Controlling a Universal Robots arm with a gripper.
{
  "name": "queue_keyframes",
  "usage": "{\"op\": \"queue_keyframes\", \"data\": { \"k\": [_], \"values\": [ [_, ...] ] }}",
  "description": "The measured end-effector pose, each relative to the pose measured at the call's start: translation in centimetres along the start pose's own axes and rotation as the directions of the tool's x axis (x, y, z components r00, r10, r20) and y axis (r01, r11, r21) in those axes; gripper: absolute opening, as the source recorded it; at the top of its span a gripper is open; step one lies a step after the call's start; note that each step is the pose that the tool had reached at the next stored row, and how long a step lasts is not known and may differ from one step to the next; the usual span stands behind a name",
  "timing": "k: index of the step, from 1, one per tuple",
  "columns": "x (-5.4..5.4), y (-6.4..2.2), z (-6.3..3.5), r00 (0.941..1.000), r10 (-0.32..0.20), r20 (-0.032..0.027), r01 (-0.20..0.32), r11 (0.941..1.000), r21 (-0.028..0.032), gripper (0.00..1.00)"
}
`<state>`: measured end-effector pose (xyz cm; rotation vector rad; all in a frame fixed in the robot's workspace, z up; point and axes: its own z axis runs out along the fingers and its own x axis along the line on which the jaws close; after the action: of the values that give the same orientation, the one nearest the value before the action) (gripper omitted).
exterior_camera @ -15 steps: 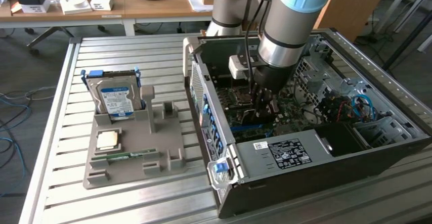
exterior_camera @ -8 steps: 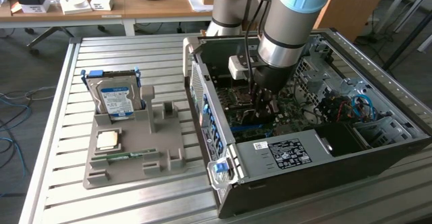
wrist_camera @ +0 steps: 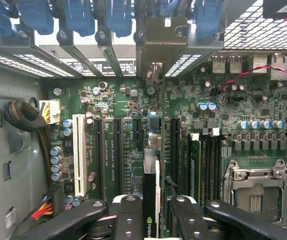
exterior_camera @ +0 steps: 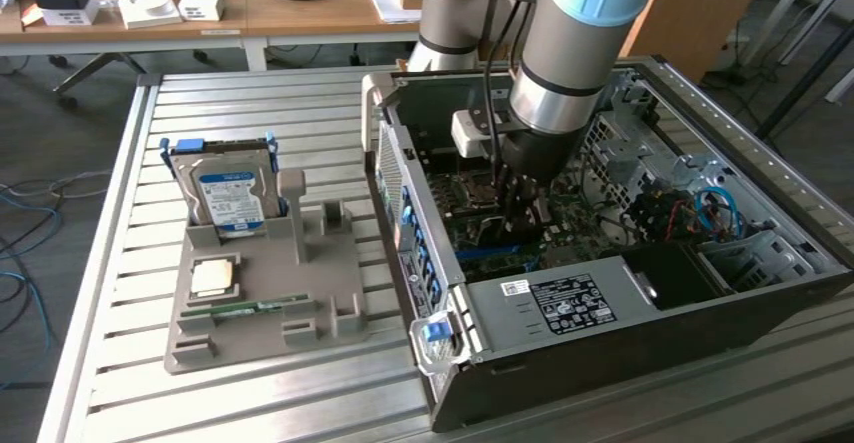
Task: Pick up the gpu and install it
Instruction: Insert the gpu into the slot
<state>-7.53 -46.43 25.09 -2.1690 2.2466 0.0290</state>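
Black, thin flat gpu [wrist_camera: 149, 200] edge-on in the grip of the hand [wrist_camera: 152, 207], over the green studded motherboard [wrist_camera: 128, 100].

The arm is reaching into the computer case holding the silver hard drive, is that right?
No. The gripper holds a thin black graphics card inside the computer case, as the wrist view shows; the hard drive stands outside in a grey holder.

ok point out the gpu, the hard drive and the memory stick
gpu [wrist_camera: 149, 200]: wrist view, black edge facing the camera
hard drive [exterior_camera: 230, 195]: exterior view, blue-white label
memory stick [exterior_camera: 248, 309]: exterior view, middle of the green strip
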Motion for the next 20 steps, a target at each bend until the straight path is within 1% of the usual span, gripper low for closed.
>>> {"op": "queue_keyframes", "data": {
  "k": [2,5,20],
  "values": [
    [0.0,0.02,0.0,1.0,-0.001,0.0046,0.001,1.0,0.0006,0.26],
    [-0.01,0.02,0.01,1.0,-0.002,0.007,0.002,1.0,0.001,0.26],
    [0.01,0.15,0.1,1.0,-0.003,0.0074,0.003,1.0,0.0009,0.26]
  ]
}}
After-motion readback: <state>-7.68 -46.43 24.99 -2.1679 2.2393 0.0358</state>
